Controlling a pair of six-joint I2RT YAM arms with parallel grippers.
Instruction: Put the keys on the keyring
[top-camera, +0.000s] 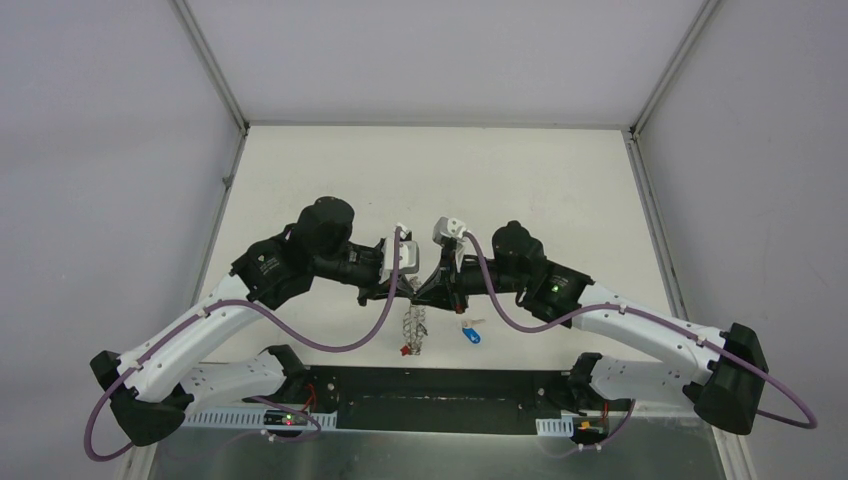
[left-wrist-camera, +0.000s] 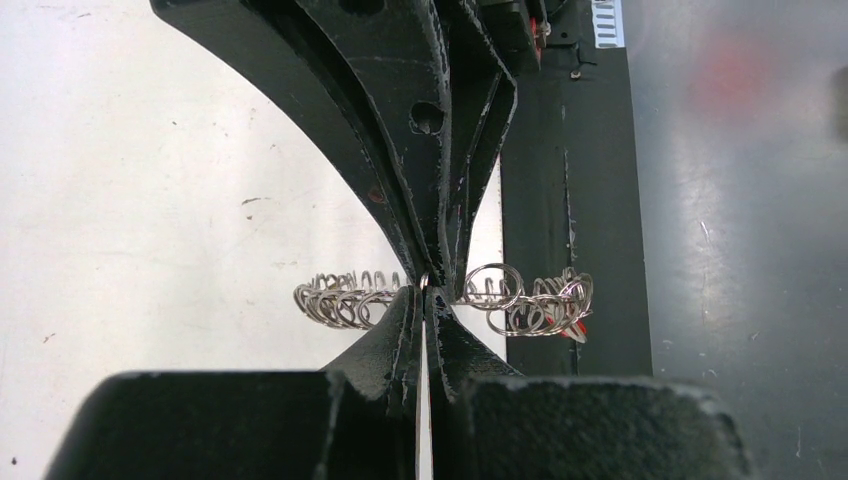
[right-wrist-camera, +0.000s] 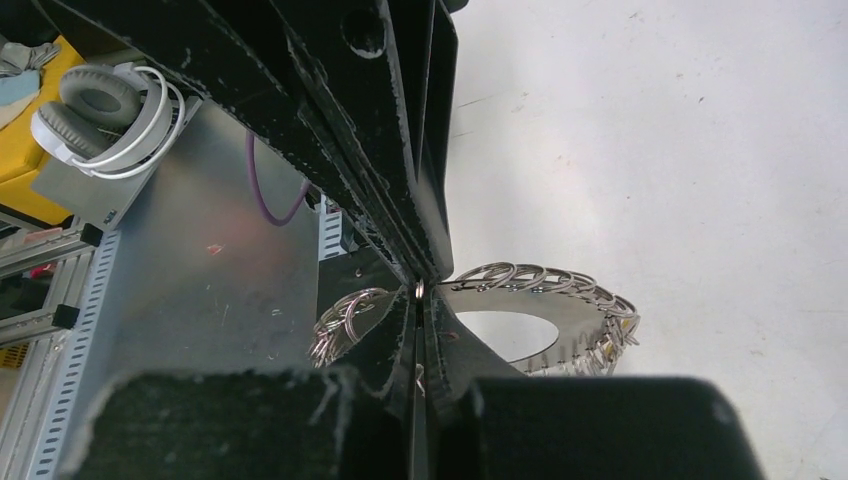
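Closest to the lens on both wrist cams are the fingers themselves. Left gripper (left-wrist-camera: 424, 296) is clenched flat with no gap, nipping one thin wire ring of the keyring chain (left-wrist-camera: 345, 298). Right gripper (right-wrist-camera: 420, 300) is clamped just as tight on that same spot, its tips meeting the left's nose to nose. From the pinch, the chain of linked silver rings droops off to both sides, with a red bit (left-wrist-camera: 580, 325) at one end.

From above, near to far: black base plate (top-camera: 440, 385) along the near edge of the desk, then the chain. Its long axis runs near-to-far — red end toward the near edge, other end up in the grippers around mid-desk. Just right of it, and apart from it, is the blue-tagged key (top-camera: 470, 334). It's slanted, with the blue tag toward the near right corner and the metal end toward the grippers. Can't tell whether it's lying flat.

There's a small marking on the left arm's housing, but it's too small to read. The white desk (top-camera: 430, 180) runs on past the grippers to the far edge and both far corners — all well apart from the arms. Off the near edge, the right wrist cam catches white headphones (right-wrist-camera: 105, 105).
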